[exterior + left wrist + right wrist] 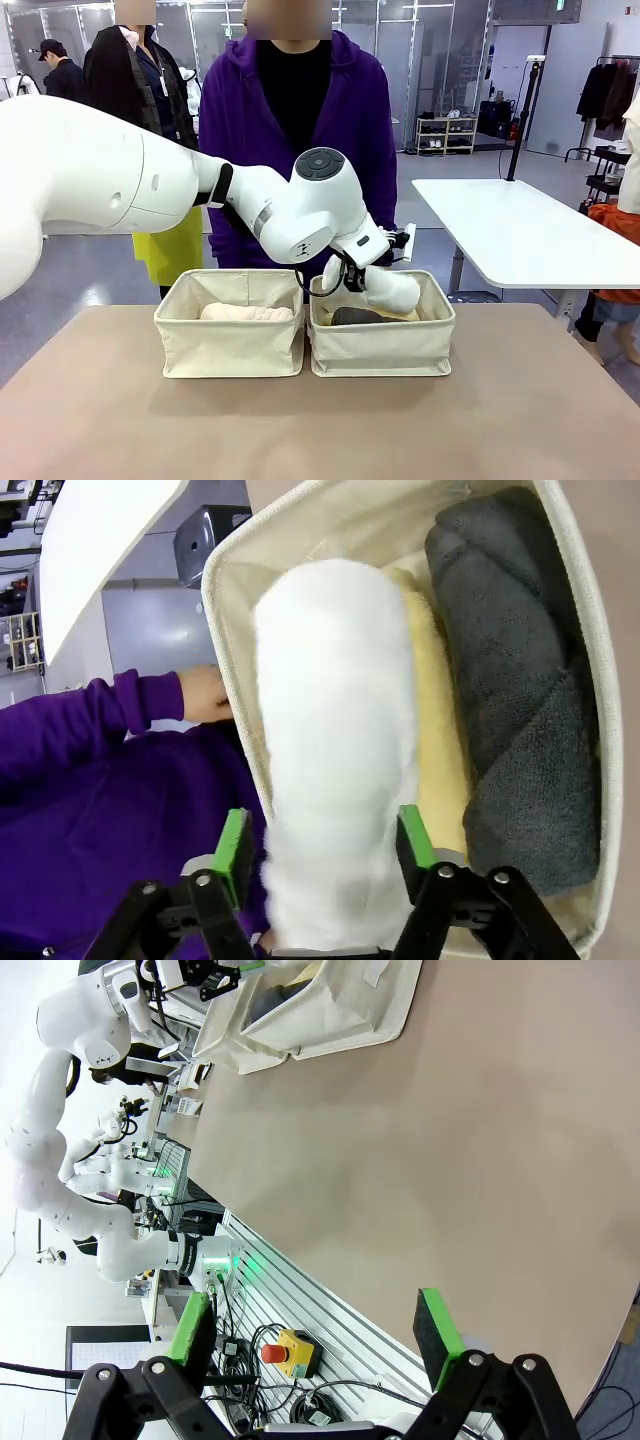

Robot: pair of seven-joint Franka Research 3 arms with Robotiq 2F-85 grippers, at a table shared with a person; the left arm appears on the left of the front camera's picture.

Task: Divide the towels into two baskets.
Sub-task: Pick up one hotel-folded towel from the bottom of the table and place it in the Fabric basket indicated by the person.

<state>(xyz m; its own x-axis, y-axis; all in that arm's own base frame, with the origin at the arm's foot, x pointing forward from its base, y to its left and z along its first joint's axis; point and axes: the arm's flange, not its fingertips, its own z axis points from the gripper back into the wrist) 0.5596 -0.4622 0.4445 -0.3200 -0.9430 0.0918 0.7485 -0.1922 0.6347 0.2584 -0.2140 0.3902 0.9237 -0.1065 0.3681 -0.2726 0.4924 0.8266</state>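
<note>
The left gripper (322, 855) straddles the white towel (335, 750) — pads (236, 848) barely touching, seemingly lowering it into the right basket (382, 350), at three o'clock of its twin.

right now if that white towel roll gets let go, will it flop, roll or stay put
The white towel roll looks soft and squashy, so it would probably sag rather than bounce. It leans on the basket rim, beside the yellow towel, so it may slump inward, not roll.
</note>
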